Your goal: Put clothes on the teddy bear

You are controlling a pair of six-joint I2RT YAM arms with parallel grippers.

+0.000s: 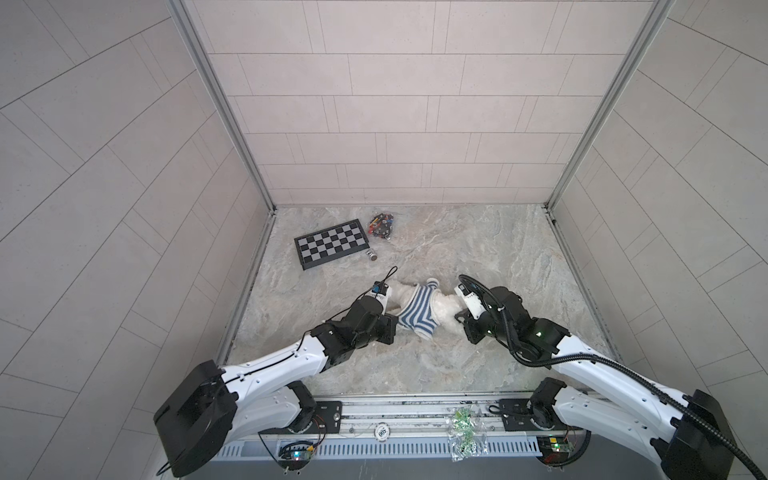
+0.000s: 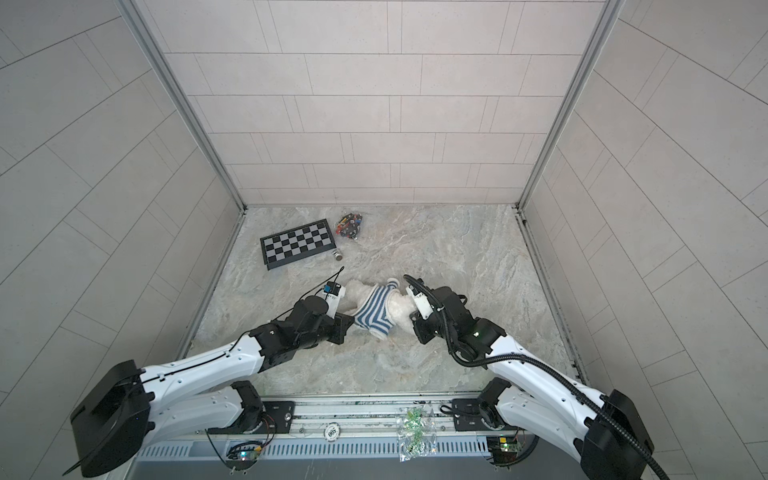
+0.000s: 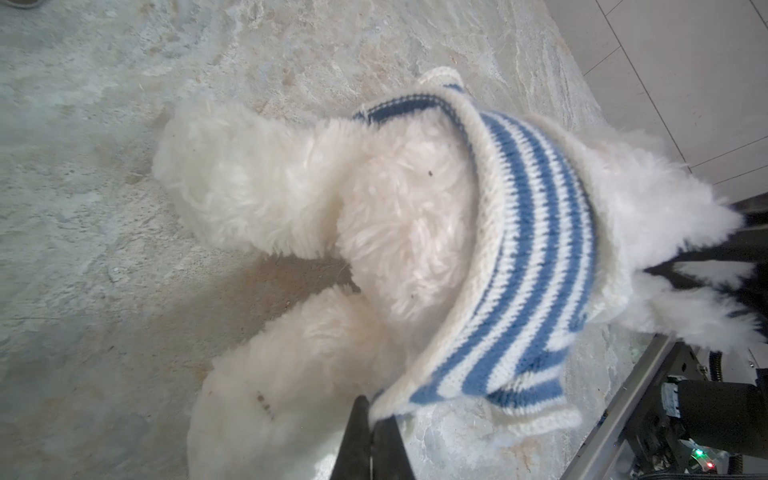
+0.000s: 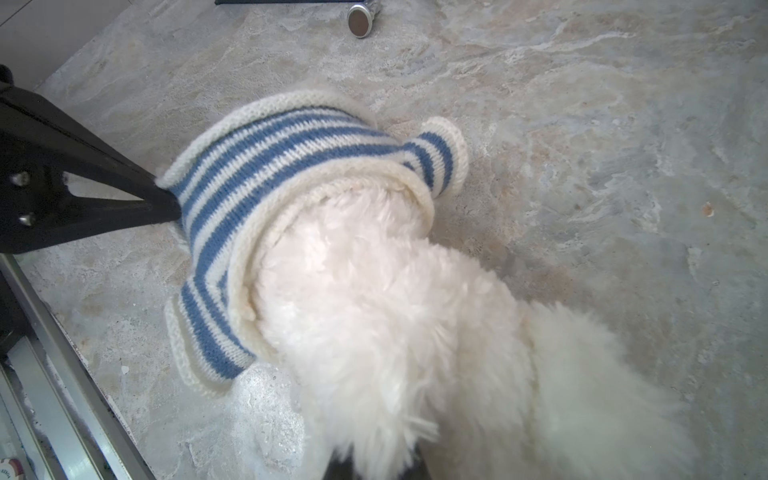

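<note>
The white fluffy teddy bear [image 1: 448, 308] lies mid-table in both top views, legs toward my left arm and head toward my right arm. A blue-and-white striped shirt [image 1: 415, 311] sits bunched around its upper body, with two small sleeves [image 4: 440, 153] sticking out. My left gripper [image 3: 372, 409] is shut on the shirt's cream hem beside a leg, and it shows the same way in the right wrist view [image 4: 162, 195]. My right gripper [image 4: 374, 461] is shut on the bear's [image 4: 395, 311] head fur, its fingertips mostly buried in it. The bear's face is hidden.
A folded chessboard [image 1: 330, 243], a clear bag of small coloured pieces [image 1: 381, 224] and a small metal cylinder [image 1: 371, 254] lie at the back left. A bag of green parts [image 1: 463, 432] and a round chip [image 1: 381, 432] rest on the front rail. Tiled walls enclose three sides.
</note>
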